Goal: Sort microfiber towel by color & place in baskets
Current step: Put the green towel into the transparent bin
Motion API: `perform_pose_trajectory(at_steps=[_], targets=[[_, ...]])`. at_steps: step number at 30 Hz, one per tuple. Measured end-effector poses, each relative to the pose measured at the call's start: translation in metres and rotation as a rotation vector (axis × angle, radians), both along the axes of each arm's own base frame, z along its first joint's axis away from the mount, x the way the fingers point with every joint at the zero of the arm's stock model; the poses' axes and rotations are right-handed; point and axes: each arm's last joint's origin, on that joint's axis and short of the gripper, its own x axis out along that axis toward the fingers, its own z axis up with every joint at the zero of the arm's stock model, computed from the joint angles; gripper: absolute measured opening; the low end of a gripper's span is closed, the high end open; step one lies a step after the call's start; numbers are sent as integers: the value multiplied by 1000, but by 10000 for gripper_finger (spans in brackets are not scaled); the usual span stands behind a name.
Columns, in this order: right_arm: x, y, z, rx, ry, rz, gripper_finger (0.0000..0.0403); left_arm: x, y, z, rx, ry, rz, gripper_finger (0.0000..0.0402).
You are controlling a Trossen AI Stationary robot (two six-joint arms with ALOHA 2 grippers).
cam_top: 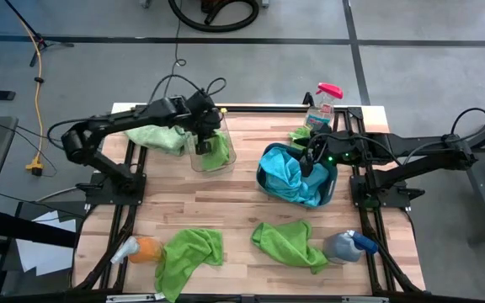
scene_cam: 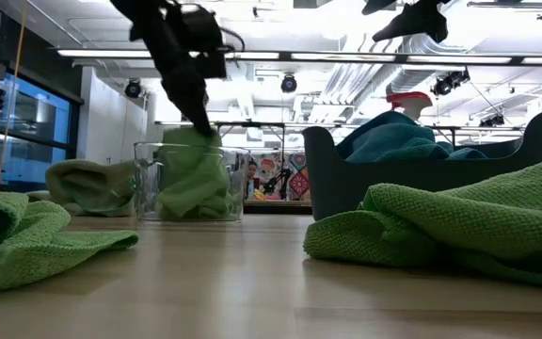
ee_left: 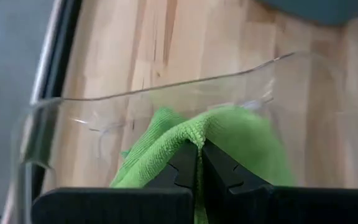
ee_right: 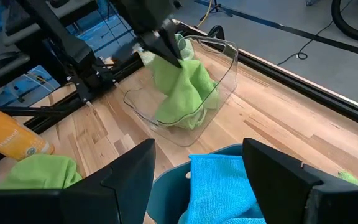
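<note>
The left gripper (cam_top: 205, 128) is down inside the clear basket (cam_top: 199, 156) left of centre on the table, its fingers (ee_left: 219, 177) pinched tight on a green towel (cam_top: 215, 151) that hangs straight down from the tips into the tub. In the left wrist view the cloth peaks at the pinch and drapes away to both sides, so its long axis runs roughly vertical, from the jaws to the basket floor, where the lower folds already seem to rest. The towel lies directly under the tool and within the basket's walls, so the coming move looks like a plain release followed by a lift clear of the rim. The right gripper (cam_top: 313, 160) hovers over the teal basket (cam_top: 265, 178) on the right side, jaws standing wide with nothing between them, just above the blue towel (cam_top: 297, 181) piled inside. Two more green towels lie on the near edge, one left of centre (cam_top: 188, 252) and one right of centre (cam_top: 289, 242). The first is nearer the left arm, though from here I can't say which way either really points, crumpled as they are. Another green towel (cam_top: 157, 136) sits just left of the clear basket, under the left arm.
</note>
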Motion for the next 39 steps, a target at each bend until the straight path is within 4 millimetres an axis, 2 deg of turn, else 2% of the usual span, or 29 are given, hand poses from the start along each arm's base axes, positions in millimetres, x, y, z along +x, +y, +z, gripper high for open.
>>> perform_pose_trajectory(at_steps=[11,15,19,24,28,34,39], targets=[[0,0,0,41,-17,-24,239,24,17,-74,-51,266,88,13],[0,0,0,50,-21,-29,239,27,19,-87,-80,295,122,45],[0,0,0,66,-28,-39,239,27,18,-87,-102,284,119,96],[0,0,0,66,-28,-40,239,25,16,-77,-127,266,143,170],[0,0,0,65,-28,-40,239,25,16,-56,-125,241,140,211],[0,0,0,63,-26,-39,239,23,15,-8,-82,154,142,227],[0,0,0,62,-26,-39,239,11,8,37,-33,13,174,227]])
